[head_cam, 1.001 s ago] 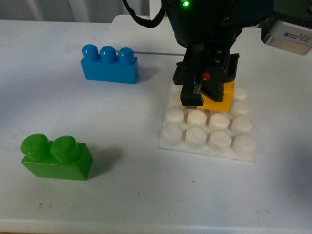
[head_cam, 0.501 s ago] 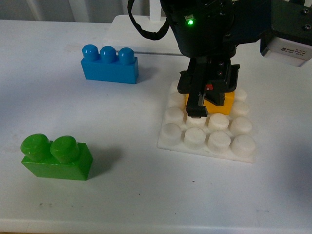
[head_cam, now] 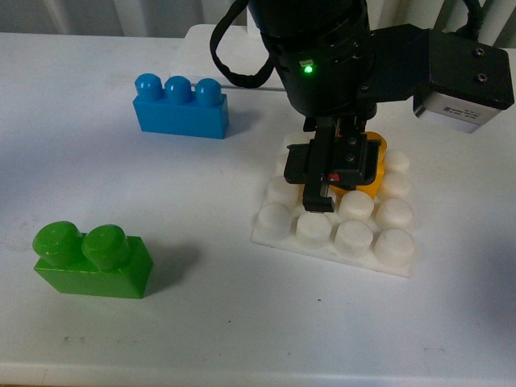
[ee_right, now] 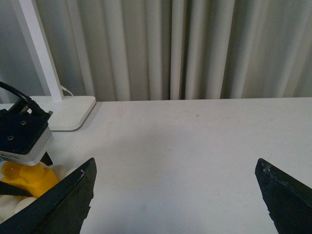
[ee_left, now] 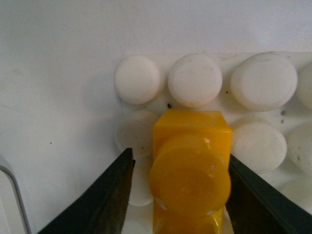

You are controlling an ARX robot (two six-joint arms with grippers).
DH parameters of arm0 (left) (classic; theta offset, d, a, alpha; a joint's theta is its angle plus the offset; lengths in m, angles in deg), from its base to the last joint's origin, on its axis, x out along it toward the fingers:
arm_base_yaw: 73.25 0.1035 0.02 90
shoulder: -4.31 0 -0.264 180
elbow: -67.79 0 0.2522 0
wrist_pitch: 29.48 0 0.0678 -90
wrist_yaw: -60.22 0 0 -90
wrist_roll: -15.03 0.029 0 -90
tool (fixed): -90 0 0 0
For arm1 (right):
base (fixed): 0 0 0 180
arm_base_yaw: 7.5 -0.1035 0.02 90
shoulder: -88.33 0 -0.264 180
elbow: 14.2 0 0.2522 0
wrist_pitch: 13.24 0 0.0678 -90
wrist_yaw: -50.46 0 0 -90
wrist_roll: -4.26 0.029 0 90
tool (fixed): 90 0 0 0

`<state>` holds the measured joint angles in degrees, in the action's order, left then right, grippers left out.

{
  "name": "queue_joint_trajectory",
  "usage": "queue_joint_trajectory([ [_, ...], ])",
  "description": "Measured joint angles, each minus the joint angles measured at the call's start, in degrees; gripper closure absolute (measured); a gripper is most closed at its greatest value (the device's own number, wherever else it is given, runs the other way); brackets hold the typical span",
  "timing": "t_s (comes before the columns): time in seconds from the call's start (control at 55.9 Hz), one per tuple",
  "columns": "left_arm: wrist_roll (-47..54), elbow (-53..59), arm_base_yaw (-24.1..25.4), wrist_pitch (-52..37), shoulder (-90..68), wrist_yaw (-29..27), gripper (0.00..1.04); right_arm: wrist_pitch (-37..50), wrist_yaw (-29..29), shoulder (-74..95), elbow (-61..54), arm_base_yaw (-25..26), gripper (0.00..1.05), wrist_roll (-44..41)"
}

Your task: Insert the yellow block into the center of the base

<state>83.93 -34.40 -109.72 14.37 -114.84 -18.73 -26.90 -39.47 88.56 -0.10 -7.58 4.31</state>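
The yellow block (head_cam: 368, 172) stands on the white studded base (head_cam: 334, 234), behind its two nearest rows of studs. My left gripper (head_cam: 334, 173) hangs right over it, open. In the left wrist view the block (ee_left: 191, 170) sits between the two black fingers (ee_left: 114, 195) with a small gap on the left side only, and base studs (ee_left: 195, 80) show beyond and beside it. My right gripper (ee_right: 175, 168) is open and empty above bare table, off to the side. It sees the block (ee_right: 29, 178) and the base (ee_right: 17, 204) at its view's edge.
A blue three-stud brick (head_cam: 180, 105) lies at the back left. A green two-stud brick (head_cam: 90, 260) lies at the front left. A white lamp stand plate (ee_right: 73, 112) with its post stands behind the base. Curtains close off the far side.
My left arm has come nearer and lower over the block. The base has shifted a little to the left and turned slightly. The blue and green bricks have not moved.
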Motion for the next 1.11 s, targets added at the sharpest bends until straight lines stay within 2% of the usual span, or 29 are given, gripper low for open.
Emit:
queue_joint_trajectory([
  [0.268,3.06,8.09,1.53,-10.54,10.32,-4.35,0.07,0.00,0.00,0.00,0.00,0.00,0.09,0.00],
  [0.304,3.10,9.53,2.03,-12.28,12.41,-5.01,0.04,0.00,0.00,0.00,0.00,0.00,0.09,0.00],
  [0.358,3.08,12.22,3.04,-15.37,15.93,-5.95,0.07,0.00,0.00,0.00,0.00,0.00,0.09,0.00],
  [0.572,1.36,26.88,7.74,-29.55,28.74,-9.86,0.06,0.00,0.00,0.00,0.00,0.00,0.09,0.00],
  [0.787,-8.41,46.34,13.66,-42.53,48.28,-12.96,0.06,0.00,0.00,0.00,0.00,0.00,0.09,0.00],
  [0.965,-19.52,58.73,19.32,-45.16,63.56,-15.19,0.06,0.00,0.00,0.00,0.00,0.00,0.09,0.00],
  [1.108,-33.03,67.69,23.32,-41.77,76.61,-18.99,0.06,0.00,0.00,0.00,0.00,0.00,0.09,0.00],
])
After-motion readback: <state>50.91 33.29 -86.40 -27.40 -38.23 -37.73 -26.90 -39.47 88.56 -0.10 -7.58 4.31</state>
